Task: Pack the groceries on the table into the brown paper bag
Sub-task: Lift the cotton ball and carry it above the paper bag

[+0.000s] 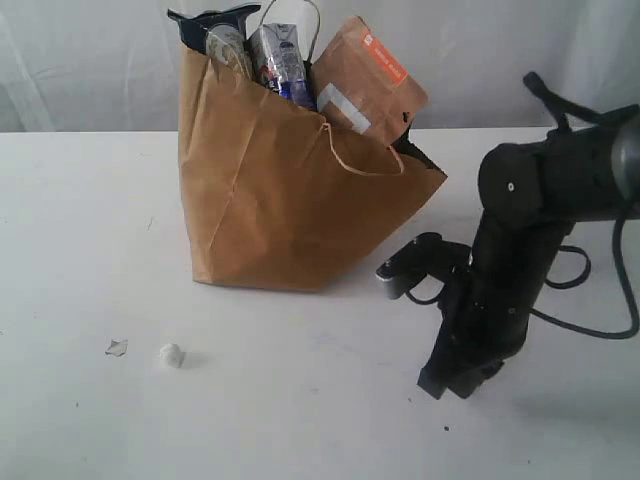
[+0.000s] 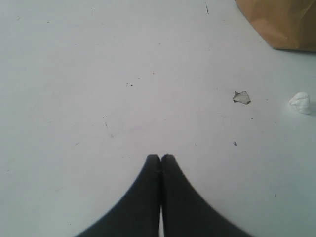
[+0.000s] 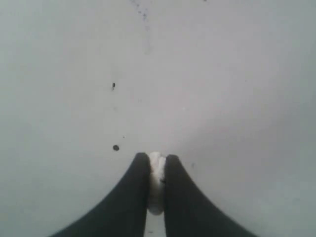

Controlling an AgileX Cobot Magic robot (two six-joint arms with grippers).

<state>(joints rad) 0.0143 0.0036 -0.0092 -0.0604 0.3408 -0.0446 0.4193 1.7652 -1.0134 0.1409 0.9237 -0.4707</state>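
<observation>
The bag [image 1: 290,190] is standing on the white surface [image 1: 300,430], well back from the near edge, its side creased and sagging. A pouch [image 1: 365,75] with an orange label and a carton [image 1: 283,58] are sticking out of its open top, beside a dark-capped item [image 1: 215,20] too blurred to name. The right arm [image 1: 520,240] is pointing down at the surface to the right of the bag; in its wrist view the right jaws are pinching a small white bit [image 3: 157,185]. The left jaws are pressing together with nothing between them, hanging over bare surface. Near them, apart from the bag, a white wad [image 2: 300,102] and a greyish scrap [image 2: 241,97] are lying.
</observation>
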